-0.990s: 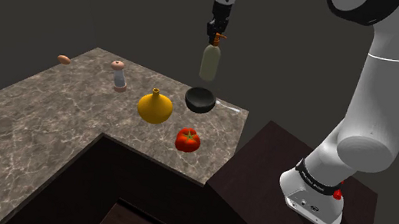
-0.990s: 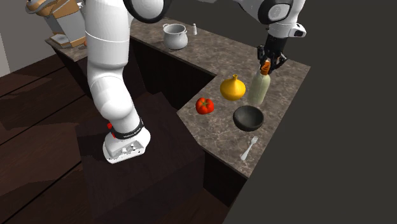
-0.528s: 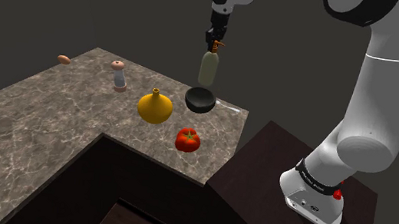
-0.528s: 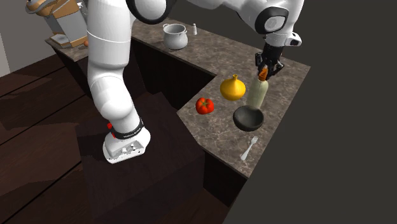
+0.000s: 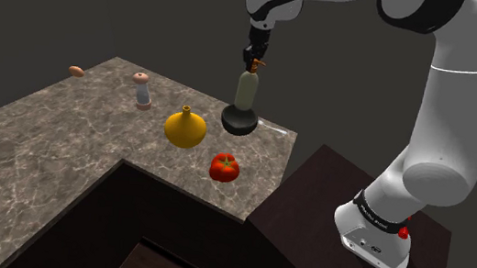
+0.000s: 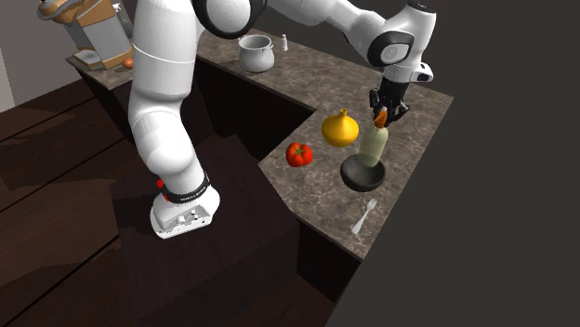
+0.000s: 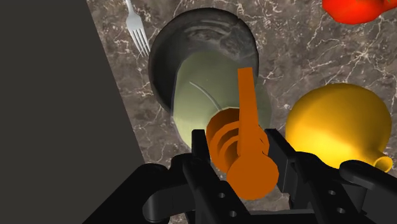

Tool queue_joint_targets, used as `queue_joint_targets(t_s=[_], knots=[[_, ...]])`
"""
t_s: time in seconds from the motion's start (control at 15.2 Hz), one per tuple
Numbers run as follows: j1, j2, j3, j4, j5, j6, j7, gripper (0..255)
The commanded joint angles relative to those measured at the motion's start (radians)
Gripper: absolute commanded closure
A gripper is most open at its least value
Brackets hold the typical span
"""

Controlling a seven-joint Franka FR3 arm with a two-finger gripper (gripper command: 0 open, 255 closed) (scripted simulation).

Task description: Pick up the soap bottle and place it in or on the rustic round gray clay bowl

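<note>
Over the dark gray bowl [image 5: 239, 125], near the counter's end closest to the stand, hangs the soap bottle [image 5: 247, 91]: pale green-gray body, orange pump [image 7: 245, 149] on top, upright. Its base sits at abt rim level of the bowl, off-centre, toward the side away from the fork. Can't tell whether it touches the inside. The wrist view looks down the bottle, w/ the bowl's round rim showing only beyond the bottle and to its left.

The gripper [image 5: 254, 58] points straight down, fingers drawn in narrow and clamped on the pump neck from both sides. The bottle body is free below them.

Just beside the bowl, toward the shoulder view's left, stands a yellow gourd-shaped vase [image 5: 186, 128], not touching the bowl. A red tomato [image 5: 225, 167] lies near the counter's inner edge, a little apart from both bowl and vase. A fork [image 6: 363, 217] lies flat on the far side of the bowl from the vase, near the counter's outer edge.

Further along the brown-veined marble counter [image 5: 42, 143]: a small shaker w/ a brownish cap [image 5: 144, 91], and well beyond it a small tan oval item [image 5: 77, 71]. On the counter's other leg, in the second exterior view: a white pot [image 6: 256, 53] w/ a small white shaker [image 6: 283, 41] next to it.
</note>
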Motion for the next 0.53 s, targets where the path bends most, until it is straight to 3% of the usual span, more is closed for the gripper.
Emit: queue_joint_targets(t_s=[0.0, 0.46], knots=[[-0.001, 0.012, 0.002, -0.007, 0.004, 0.02, -0.002, 255], [-0.006, 0.06, 0.01, -0.034, 0.019, 0.093, -0.011, 255]])
